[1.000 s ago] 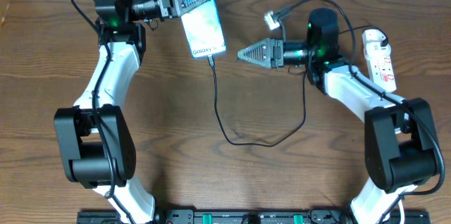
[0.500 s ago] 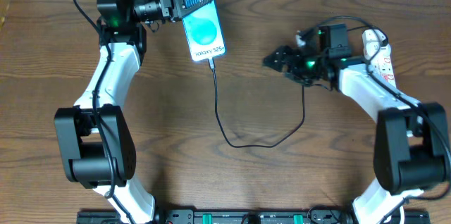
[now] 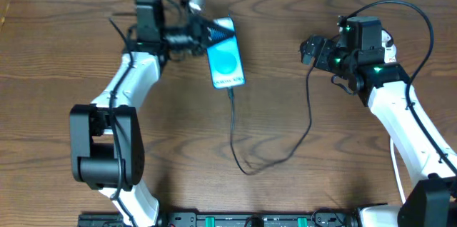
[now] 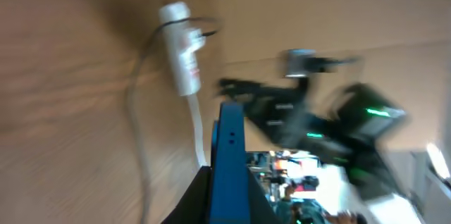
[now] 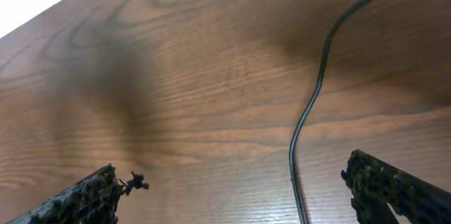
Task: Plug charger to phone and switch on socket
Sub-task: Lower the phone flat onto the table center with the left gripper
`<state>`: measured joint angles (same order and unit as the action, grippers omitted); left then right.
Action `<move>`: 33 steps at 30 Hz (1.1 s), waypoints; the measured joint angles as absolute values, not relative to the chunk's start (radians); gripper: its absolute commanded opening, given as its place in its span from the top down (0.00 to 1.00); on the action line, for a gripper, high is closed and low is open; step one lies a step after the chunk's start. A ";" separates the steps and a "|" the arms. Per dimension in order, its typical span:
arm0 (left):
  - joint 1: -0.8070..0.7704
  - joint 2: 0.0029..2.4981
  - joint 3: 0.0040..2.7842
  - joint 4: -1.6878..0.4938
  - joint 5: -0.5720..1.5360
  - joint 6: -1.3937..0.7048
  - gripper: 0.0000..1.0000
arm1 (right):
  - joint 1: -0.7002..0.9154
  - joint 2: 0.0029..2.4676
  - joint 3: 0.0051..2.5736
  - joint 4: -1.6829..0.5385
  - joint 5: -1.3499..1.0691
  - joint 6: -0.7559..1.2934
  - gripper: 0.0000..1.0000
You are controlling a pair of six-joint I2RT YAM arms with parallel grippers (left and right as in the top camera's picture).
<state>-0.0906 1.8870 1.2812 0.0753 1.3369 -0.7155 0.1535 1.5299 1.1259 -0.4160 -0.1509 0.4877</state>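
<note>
phone (image 3: 226, 63): screen lit blue and turned upward, its upper end caught in the left fingers (image 3: 210, 34), the rest stretching away from them toward the middle of the table (image 3: 57, 48); cannot tell whether it rests on the wood or hangs clear.
left fingers: clenched on the phone (image 4: 229, 160), which shows edge-on in the wrist view, rising straight out from between them.
cable (image 3: 308, 113): thin and black, its plug seated in the end of the phone farthest from the left fingers; it runs on across the table, loops, then climbs to pass beneath the right fingers (image 3: 311, 47).
right fingers: released, spread wide, grasping nothing; in the wrist view their two dark tips frame bare wood, with the cable (image 5: 310, 111) lying between them, closer to one tip.
socket (image 4: 182, 51): white with red marks, blurred, lying flat well beyond the left fingers; from overhead mostly hidden behind the right arm, back of the right fingers.
</note>
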 measured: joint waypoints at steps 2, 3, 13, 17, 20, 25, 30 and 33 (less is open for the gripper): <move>-0.118 1.887 1.265 -0.039 1.244 -0.645 0.92 | 0.154 1.530 1.126 -0.419 -0.138 0.484 0.01; -0.135 1.887 1.262 -0.102 1.190 -0.604 0.93 | 0.154 1.530 1.126 -0.422 -0.133 0.480 0.01; -0.316 1.887 1.253 -0.311 0.785 -0.332 0.93 | 0.154 1.530 1.126 -0.422 -0.115 0.455 0.01; -0.380 1.889 1.253 -0.287 0.742 -0.301 0.92 | 0.154 1.530 1.126 -0.427 -0.115 0.448 0.01; -0.415 1.897 1.253 -0.260 0.727 -0.289 0.93 | 0.154 1.530 1.126 -0.430 -0.115 0.443 0.01; -0.433 1.943 1.253 -0.189 0.722 -0.327 0.92 | 0.154 1.530 1.126 -0.431 -0.115 0.441 0.01; -0.433 2.008 1.253 -0.121 0.718 -0.408 0.93 | 0.154 1.530 1.126 -0.438 -0.115 0.439 0.01; -0.433 2.036 1.253 -0.110 0.713 -0.448 0.93 | 0.154 1.530 1.126 -0.438 -0.115 0.435 0.01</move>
<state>-0.4328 2.0361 1.2526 -0.1104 0.7132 -0.4477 0.1535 1.5295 1.1259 -0.4381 -0.1146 0.4351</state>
